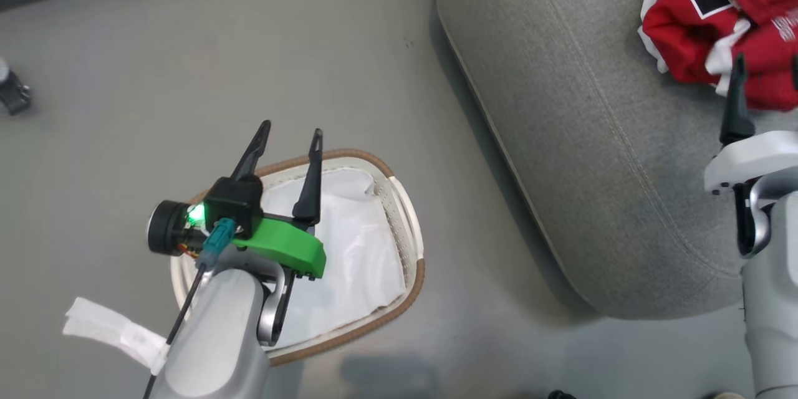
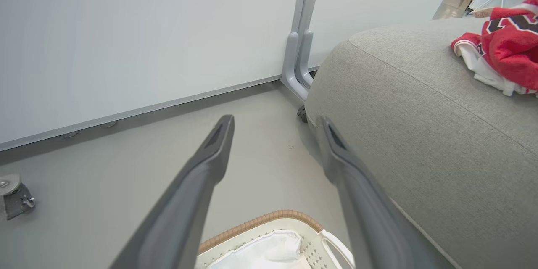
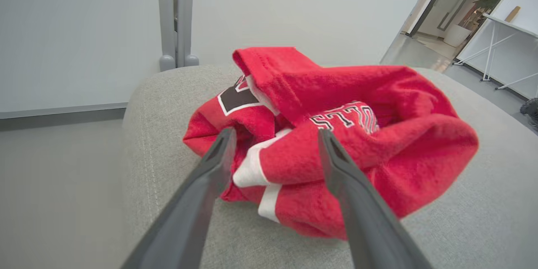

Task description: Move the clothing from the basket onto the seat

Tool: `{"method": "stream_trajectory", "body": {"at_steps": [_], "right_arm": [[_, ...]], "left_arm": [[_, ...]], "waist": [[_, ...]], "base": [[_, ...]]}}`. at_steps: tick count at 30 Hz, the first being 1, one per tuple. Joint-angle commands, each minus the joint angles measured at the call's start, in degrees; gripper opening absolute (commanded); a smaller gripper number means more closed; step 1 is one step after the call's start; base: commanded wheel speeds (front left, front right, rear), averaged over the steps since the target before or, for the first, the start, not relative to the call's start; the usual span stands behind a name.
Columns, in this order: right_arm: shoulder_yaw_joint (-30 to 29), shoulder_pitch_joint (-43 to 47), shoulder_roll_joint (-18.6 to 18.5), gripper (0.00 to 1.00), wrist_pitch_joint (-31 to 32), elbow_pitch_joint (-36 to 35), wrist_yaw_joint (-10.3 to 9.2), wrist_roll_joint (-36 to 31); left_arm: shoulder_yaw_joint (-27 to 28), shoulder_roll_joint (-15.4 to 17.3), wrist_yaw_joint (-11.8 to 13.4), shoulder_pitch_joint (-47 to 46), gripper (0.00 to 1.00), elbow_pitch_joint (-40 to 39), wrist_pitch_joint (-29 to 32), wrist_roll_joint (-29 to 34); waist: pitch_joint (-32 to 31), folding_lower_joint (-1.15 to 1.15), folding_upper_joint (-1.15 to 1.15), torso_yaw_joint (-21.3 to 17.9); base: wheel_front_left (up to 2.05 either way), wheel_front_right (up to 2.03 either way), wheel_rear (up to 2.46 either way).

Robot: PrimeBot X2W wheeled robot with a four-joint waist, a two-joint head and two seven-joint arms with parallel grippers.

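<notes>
The two red jerseys point(image 1: 698, 12) lie in a crumpled heap on the light-grey seat point(image 1: 592, 137), near its far right. My right gripper point(image 1: 768, 68) is open, and its fingertips stand just short of the heap point(image 3: 378, 134), with the fabric showing between them point(image 3: 275, 134). The white basket point(image 1: 408, 212) with a brown rim stands on the floor to the left of the seat and shows just its white liner. My left gripper point(image 1: 293, 131) hangs open over the basket's far rim point(image 2: 260, 220) with nothing in it point(image 2: 277, 124). In the left wrist view the jerseys point(image 2: 508, 50) rest on the seat point(image 2: 420, 113).
A grey floor surrounds the basket. A caster wheel point(image 1: 12, 93) stands at the far left. A white partition with a grey post point(image 2: 300, 50) runs behind the seat. A white strip point(image 1: 106, 327) lies beside my left forearm. A doorway and a white table point(image 3: 496, 29) lie beyond.
</notes>
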Motion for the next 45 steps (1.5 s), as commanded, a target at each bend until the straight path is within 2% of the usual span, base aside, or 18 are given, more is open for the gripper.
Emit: {"method": "stream_trajectory", "body": {"at_steps": [1, 19, 33, 45], "right_arm": [[1.3, 1.1, 0.0, 1.0, -0.1, -0.5, -0.08, 0.7], [13.1, 4.6, 2.7, 1.0, -0.1, -3.6, -0.08, 4.4], [18.3, 9.4, 4.4, 1.0, -0.1, -4.7, -0.08, 5.8], [19.6, 14.7, 5.3, 1.0, -0.1, -5.4, -0.08, 6.9]], "left_arm": [[1.1, 0.2, 0.6, 1.4, 1.0, -0.2, 0.0, 0.1], [11.7, -0.4, 4.2, 9.5, 1.0, -4.2, 0.0, 1.9], [14.0, -0.3, 5.4, 15.2, 1.0, -6.6, 0.0, 2.5], [15.1, -0.3, 4.0, 19.5, 1.0, -6.9, 0.0, 1.6]], "waist": [[-2.8, 0.0, 0.0, 2.6], [-9.1, 0.0, 0.0, 12.1], [-12.8, 0.0, 0.0, 14.7], [-16.5, 0.0, 0.0, 15.8]], "base": [[0.0, 0.0, 0.0], [0.0, 0.0, 0.0], [0.0, 0.0, 0.0], [0.0, 0.0, 0.0]]}}
